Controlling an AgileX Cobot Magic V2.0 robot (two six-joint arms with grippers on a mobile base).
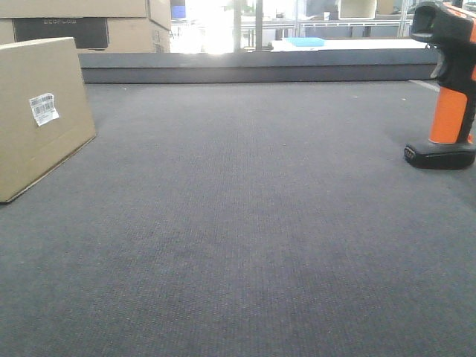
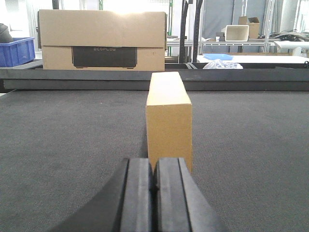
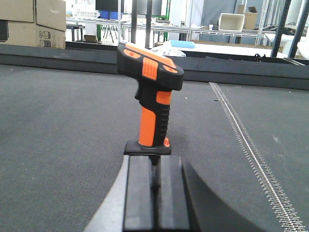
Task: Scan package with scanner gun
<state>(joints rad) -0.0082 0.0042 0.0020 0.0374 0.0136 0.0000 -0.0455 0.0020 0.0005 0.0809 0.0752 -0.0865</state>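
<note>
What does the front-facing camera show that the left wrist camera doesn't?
Only the front view shows the scanner gun standing upright at the right, and the white barcode label on the package. Only the left wrist view shows the left gripper, shut, just short of the package's narrow end, and a blue bin. Both show the package on the dark mat and stacked cardboard boxes behind.

The front view sits low over the table (image 1: 245, 223), seeing both box (image 1: 41, 111) and scanner (image 1: 446, 89); each wrist view looks level, close behind one.
</note>
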